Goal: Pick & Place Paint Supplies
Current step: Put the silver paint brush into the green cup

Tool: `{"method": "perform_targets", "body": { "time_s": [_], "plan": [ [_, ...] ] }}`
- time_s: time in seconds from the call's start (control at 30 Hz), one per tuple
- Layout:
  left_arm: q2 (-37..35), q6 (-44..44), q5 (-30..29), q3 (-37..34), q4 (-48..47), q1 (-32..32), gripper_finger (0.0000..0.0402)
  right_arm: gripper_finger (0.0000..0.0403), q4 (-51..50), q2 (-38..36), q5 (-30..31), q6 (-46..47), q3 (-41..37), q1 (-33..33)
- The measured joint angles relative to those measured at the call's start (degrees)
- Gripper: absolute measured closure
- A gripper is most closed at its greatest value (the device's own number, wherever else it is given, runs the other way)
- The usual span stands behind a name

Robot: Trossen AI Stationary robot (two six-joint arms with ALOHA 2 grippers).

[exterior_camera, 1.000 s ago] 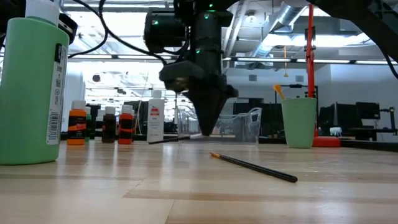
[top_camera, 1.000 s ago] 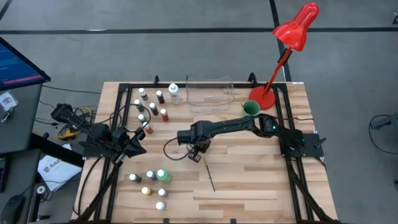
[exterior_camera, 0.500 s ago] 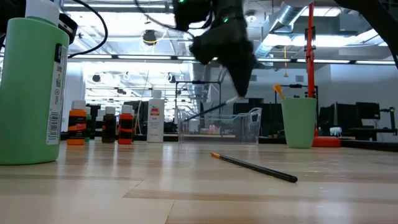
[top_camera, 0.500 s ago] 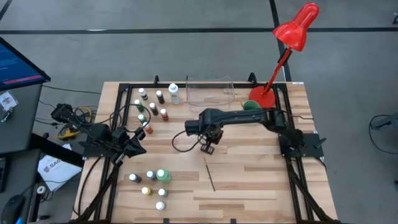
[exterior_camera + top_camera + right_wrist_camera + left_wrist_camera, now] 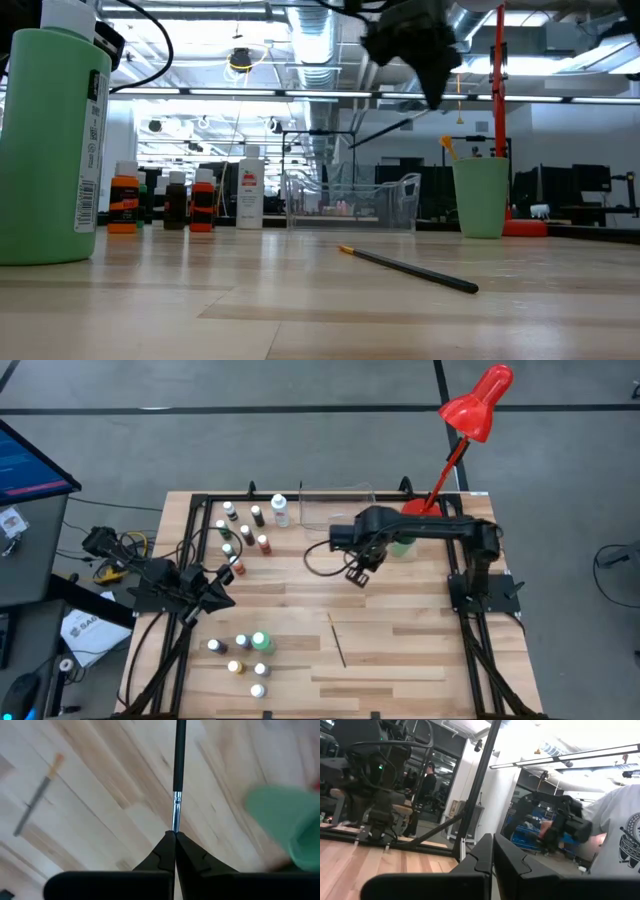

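While the left tool (image 5: 222,593) rests pinched shut and empty at the counter's (image 5: 400,650) left edge, small paint bottles (image 5: 243,530) cluster near the far left corner and more (image 5: 245,654) stand toward the near left, beside a tall green bottle (image 5: 52,140). One brush (image 5: 338,639) lies flat mid-counter. Right of centre, the right tool (image 5: 356,575) hangs above the boards, clamped tight on a thin dark brush (image 5: 178,775), just beside the green cup (image 5: 481,196).
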Motion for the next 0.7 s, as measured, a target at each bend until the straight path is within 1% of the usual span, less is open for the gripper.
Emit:
{"method": "perform_targets", "body": {
  "time_s": [0.2, 0.27, 0.4, 0.53, 0.7],
  "plan": [
    [0.0, 0.0, 0.0, 0.0, 0.0, 0.0, 0.04, 0.0403, 0.3, -9.5, 0.0, 4.7, -9.6, -1.4],
    [0.0, 0.0, 0.0, 0.0, 0.0, 0.0, 0.04, 0.0403, 0.1, -12.8, -1.0, 6.1, -12.1, -1.2],
    [0.0, 0.0, 0.0, 0.0, 0.0, 0.0, 0.04, 0.0403, 0.3, -19.5, -2.6, 9.8, -16.3, -0.5],
    [0.0, 0.0, 0.0, 0.0, 0.0, 0.0, 0.04, 0.0403, 0.3, -26.7, -2.6, 14.7, -19.9, -0.5],
    [0.0, 0.0, 0.0, 0.0, 0.0, 0.0, 0.04, 0.0403, 0.3, -34.0, -2.4, 20.0, -25.0, -2.5]
  ]
}}
